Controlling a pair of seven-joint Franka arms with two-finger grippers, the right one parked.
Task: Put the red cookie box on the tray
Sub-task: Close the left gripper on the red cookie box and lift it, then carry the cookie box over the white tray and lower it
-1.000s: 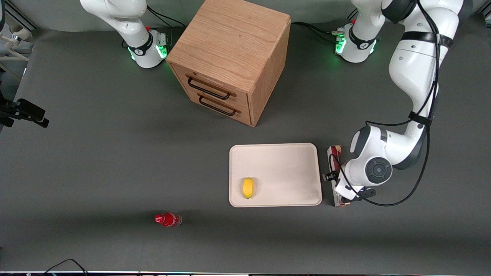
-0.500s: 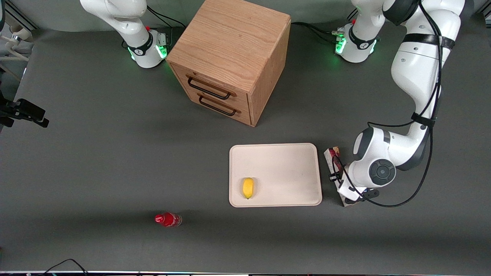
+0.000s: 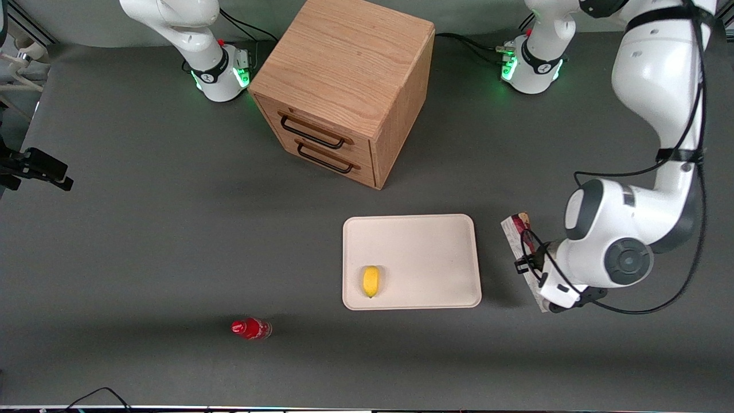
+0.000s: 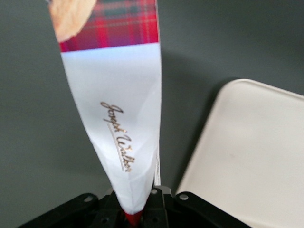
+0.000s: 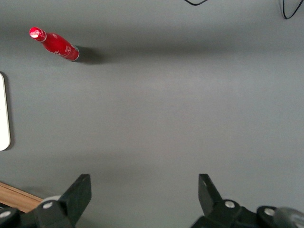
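Note:
My left gripper (image 3: 542, 281) is shut on the red cookie box (image 3: 519, 232) and holds it lifted off the table, beside the tray's short side toward the working arm's end. In the left wrist view the box (image 4: 116, 114) runs out from the shut gripper (image 4: 135, 213), showing its white section with script lettering and its red tartan part. The cream-beige tray (image 3: 424, 241) lies flat on the table; its rounded corner also shows in the left wrist view (image 4: 251, 142). The arm's wrist hides the middle of the box in the front view.
A yellow lemon (image 3: 371, 281) lies on the tray near its corner closest to the front camera. A small red bottle (image 3: 250, 328) lies on the table nearer the camera. A wooden drawer cabinet (image 3: 344, 86) stands farther from the camera.
The gripper has lifted the cookie box off the table and carried it a little away from the tray, toward the working arm's end. The box has tilted.

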